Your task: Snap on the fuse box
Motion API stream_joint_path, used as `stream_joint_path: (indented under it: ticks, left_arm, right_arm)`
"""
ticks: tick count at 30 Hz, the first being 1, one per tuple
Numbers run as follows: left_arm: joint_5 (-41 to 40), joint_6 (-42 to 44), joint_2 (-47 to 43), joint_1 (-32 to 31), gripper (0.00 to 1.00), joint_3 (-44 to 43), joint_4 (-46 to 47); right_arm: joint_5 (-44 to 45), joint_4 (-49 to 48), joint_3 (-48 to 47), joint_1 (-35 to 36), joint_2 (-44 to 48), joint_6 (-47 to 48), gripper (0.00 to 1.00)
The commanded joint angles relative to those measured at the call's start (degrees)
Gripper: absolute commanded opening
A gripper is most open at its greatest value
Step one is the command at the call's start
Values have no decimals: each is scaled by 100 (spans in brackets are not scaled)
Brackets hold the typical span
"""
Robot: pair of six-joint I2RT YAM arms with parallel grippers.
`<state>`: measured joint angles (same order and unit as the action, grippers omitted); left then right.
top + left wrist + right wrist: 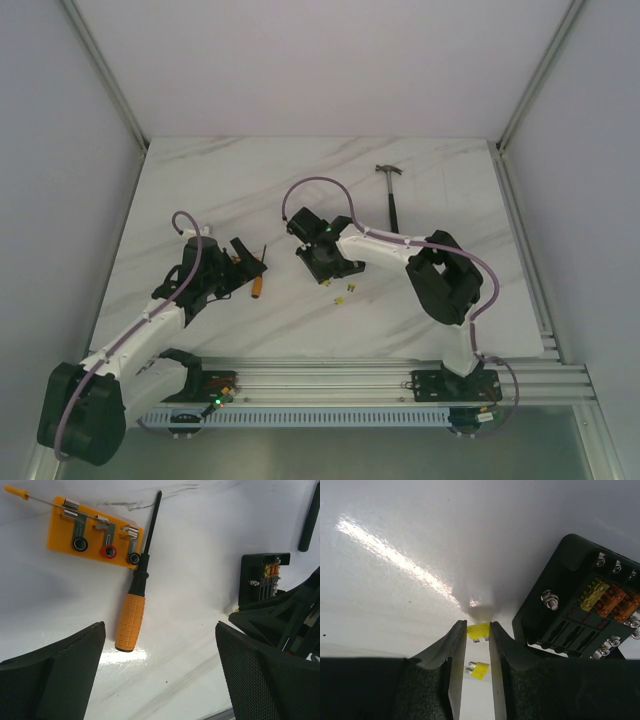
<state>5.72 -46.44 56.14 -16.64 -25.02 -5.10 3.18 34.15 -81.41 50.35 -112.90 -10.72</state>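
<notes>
The fuse box (570,611) is black and open-topped, with yellow and orange fuses in some slots; several slots are bare. It lies just right of my right gripper (478,626), which is shut on a small yellow fuse (479,631) held just above the table. The box also shows in the top view (320,262) and in the left wrist view (262,578). No clear lid is in view. My left gripper (160,630) is open and empty, left of the box, above a screwdriver.
An orange-handled screwdriver (131,617) and a flat orange block (92,532) lie under the left gripper. Loose yellow fuses (349,291) lie near the box; one (479,670) is between the right fingers. A hammer (392,195) lies at the back right.
</notes>
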Motion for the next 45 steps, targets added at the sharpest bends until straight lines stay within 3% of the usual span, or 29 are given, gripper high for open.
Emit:
stream_joint_path:
  ticks: [1, 12, 19, 29, 35, 45]
  left_arm:
    - [-62, 54, 3, -32, 100, -149, 140]
    - [-28, 139, -15, -30, 100, -179, 141]
    - [1, 184, -7, -41, 100, -213, 142]
    - [88, 223, 11, -65, 100, -262, 146]
    - [82, 220, -2, -196, 100, -285, 212]
    - [-469, -111, -536, -880, 98, 96, 1052]
  right_arm:
    - [98, 286, 22, 41, -231, -3, 30]
    - [-55, 598, -121, 59, -478, 662, 43]
    - [-194, 738, -271, 56, -596, 1081, 44]
    - [-328, 870, -306, 11, -858, 1097, 34]
    - [-117, 660, -180, -31, -588, 748, 21]
    - [100, -67, 46, -79, 642, -238, 23]
